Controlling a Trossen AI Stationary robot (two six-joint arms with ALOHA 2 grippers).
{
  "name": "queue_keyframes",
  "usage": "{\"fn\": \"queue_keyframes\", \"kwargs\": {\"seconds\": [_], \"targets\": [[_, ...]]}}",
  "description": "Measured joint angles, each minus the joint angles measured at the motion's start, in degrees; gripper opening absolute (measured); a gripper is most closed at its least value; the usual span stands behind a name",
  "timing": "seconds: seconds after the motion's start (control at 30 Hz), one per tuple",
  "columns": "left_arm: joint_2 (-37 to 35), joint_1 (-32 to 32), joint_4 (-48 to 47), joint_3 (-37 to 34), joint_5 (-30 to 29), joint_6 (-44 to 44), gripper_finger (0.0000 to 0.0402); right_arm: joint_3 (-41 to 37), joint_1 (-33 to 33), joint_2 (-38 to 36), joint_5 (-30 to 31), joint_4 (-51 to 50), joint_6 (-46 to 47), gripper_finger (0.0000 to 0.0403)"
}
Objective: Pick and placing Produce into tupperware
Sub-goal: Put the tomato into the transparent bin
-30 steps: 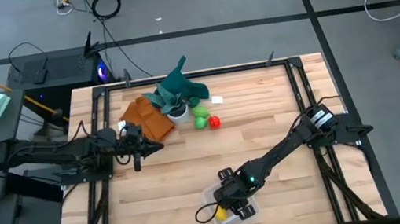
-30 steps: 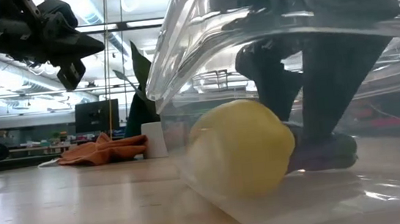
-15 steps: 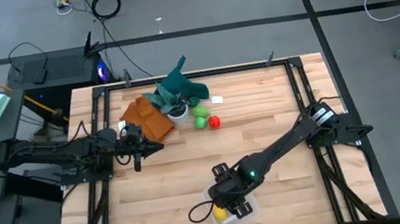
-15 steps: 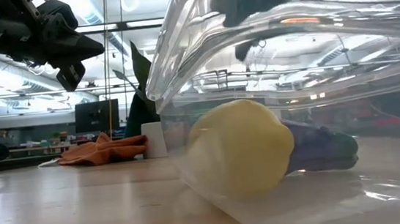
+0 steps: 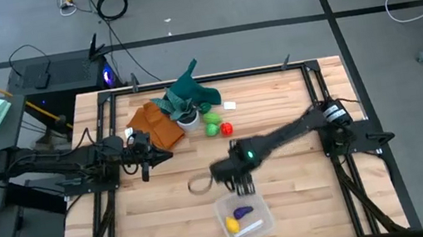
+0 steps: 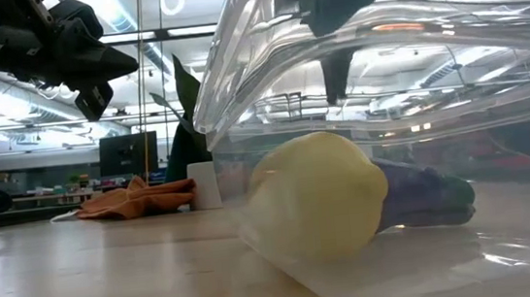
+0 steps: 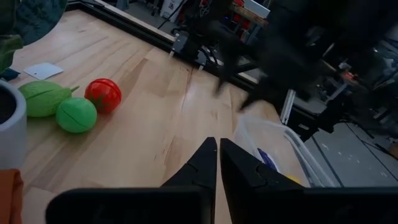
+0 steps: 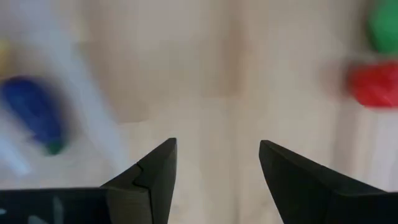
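Right hand (image 5: 240, 183): hangs above the bench between the container and the loose produce, just beyond the container's far edge; fingers (image 8: 152, 177) stand apart with nothing between them.
Left hand (image 5: 145, 169): waits over the left side of the bench, near the cloth; fingers (image 7: 202, 163) pressed together, holding nothing.
Container (image 5: 261, 203): clear, shallow, sitting at the near edge of the bench, right of centre.
Yellow piece (image 5: 232, 224): lies inside the container, at its left near side.
Purple piece (image 5: 242, 212): lies inside the container, just beside the yellow piece; the low view shows the two touching or nearly so, with the purple piece's green tip pointing away from the yellow one.
Red piece (image 5: 226, 129): on the bench at the far side, well apart from the container.
Round green piece (image 5: 211, 129): just left of the red piece, close against it.
Long green piece (image 5: 212, 117): just beyond the round green piece, beside the white pot.
White pot (image 5: 188, 120): upright at the far middle of the bench, teal leaves above it.
Cloth (image 5: 154, 124): orange-brown, crumpled, left of the pot.
Bench (image 5: 276, 100): pale wood, framed by dark rails.
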Motion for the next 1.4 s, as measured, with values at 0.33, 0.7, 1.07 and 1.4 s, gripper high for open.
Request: {"fn": "queue_keyframes", "kwargs": {"seconds": [0.33,0.7,1.07,1.4], "targets": [[0.0,0.0,-0.1,0.0,0.0,-0.4,0.0017,-2.4,-9.9,-4.5,2.7,0.4,2.6,0.0189],[0.0,0.0,0.0,0.0,0.0,-0.5,0.0029,-29.1,-13.5,-26.8,5.2,9.5,22.5,0.0190],[0.0,0.0,0.0,0.0,0.0,-1.3,0.0017,-45.0,-13.5,-35.0,1.1,26.2,30.8,0.0190],[0.0,0.0,0.0,0.0,-1.0,-2.1,0.0019,-44.7,-16.4,-29.6,-0.9,37.1,12.7,0.0249]]}}
